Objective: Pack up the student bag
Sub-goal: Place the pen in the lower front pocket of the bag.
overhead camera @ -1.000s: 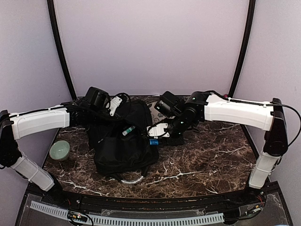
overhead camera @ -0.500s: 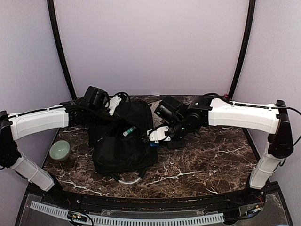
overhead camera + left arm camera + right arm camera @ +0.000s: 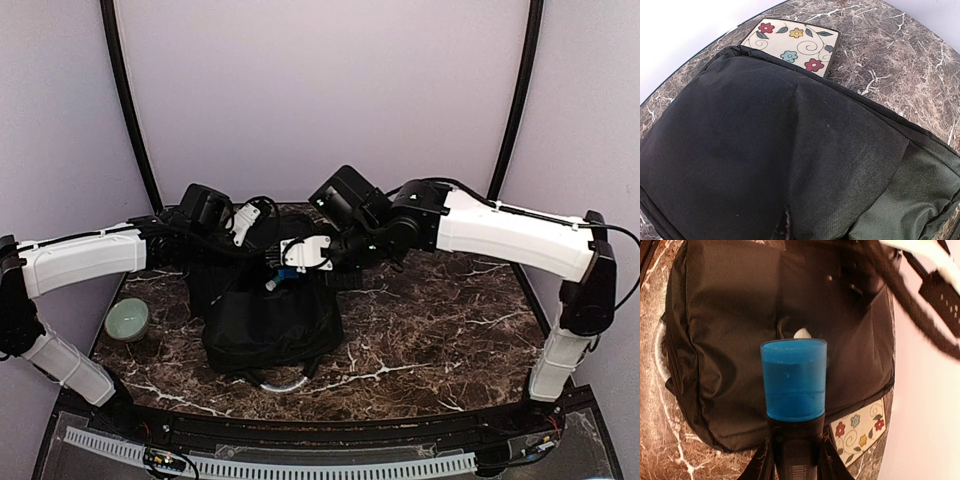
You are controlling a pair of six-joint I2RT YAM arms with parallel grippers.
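Observation:
The student bag (image 3: 270, 325), a big black backpack, lies mid-table with its grey-white handle (image 3: 280, 383) toward the near edge. My left gripper (image 3: 240, 222) is shut on a pinch of the bag's fabric (image 3: 765, 140) at its far top edge; its fingers are hidden in the cloth. The right gripper (image 3: 796, 452) is shut on a black tube with a blue cap (image 3: 793, 380), which hangs over the bag (image 3: 725, 340) near the top opening (image 3: 288, 272). Behind the cap, a small white tip (image 3: 801, 333) pokes out of the bag.
A floral-patterned flat square (image 3: 792, 45) lies under the bag's far corner, also visible in the right wrist view (image 3: 860, 430). A pale green bowl (image 3: 127, 320) sits at the left of the marble table (image 3: 440, 330). Purple walls close in the back and sides.
My right arm has swung left and up, carrying the blue-capped tube from the bag's right side to above its top. The left arm has held still on the bag.

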